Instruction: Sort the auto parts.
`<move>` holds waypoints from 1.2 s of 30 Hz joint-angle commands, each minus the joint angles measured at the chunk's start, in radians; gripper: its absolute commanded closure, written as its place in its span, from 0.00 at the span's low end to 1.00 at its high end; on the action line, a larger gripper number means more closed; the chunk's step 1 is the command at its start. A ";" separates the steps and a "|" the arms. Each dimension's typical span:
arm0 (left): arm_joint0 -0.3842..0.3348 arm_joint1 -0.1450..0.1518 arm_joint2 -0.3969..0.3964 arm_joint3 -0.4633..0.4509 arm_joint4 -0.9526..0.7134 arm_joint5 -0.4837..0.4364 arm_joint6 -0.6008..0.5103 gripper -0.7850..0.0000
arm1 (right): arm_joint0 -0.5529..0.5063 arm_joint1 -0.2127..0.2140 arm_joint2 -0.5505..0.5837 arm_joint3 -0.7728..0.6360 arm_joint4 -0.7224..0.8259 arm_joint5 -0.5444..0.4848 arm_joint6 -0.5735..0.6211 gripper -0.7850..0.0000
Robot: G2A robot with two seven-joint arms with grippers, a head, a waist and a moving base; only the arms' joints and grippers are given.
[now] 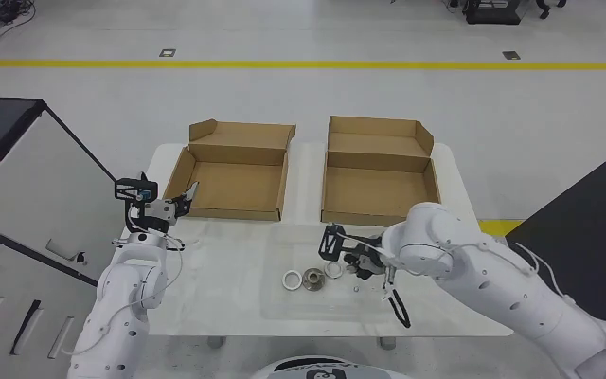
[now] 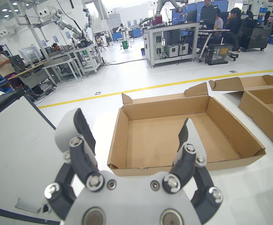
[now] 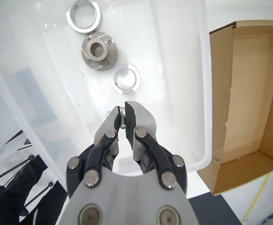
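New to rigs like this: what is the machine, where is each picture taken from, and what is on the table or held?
This is a two-armed robot at a white table. The top view looks down from above; the other two come from a camera on each wrist. On the table: an empty left box, an empty right box, and a clear tray holding two metal rings and a flanged hub. The right arm has its jaws, inside the tray, shut on a small bolt. The left arm has its jaws open, empty, beside the left box.

A yellow line crosses the floor (beyond the white table).
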 commanded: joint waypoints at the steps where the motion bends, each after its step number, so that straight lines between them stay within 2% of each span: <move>1: 0.000 0.000 0.000 0.000 0.000 0.000 0.000 0.00 | -0.011 0.007 0.025 -0.015 0.025 0.000 -0.001 1.00; 14: 0.000 0.000 0.000 0.000 0.000 0.000 0.000 0.00 | -0.086 0.054 0.214 -0.100 0.251 -0.034 -0.001 1.00; 27: 0.000 0.000 0.000 0.000 0.000 0.000 0.000 0.00 | -0.156 0.098 0.424 -0.048 0.502 -0.164 -0.011 1.00; 36: 0.000 0.000 0.000 0.000 0.000 0.000 0.000 0.00 | -0.169 0.125 0.483 -0.001 0.662 -0.196 -0.042 1.00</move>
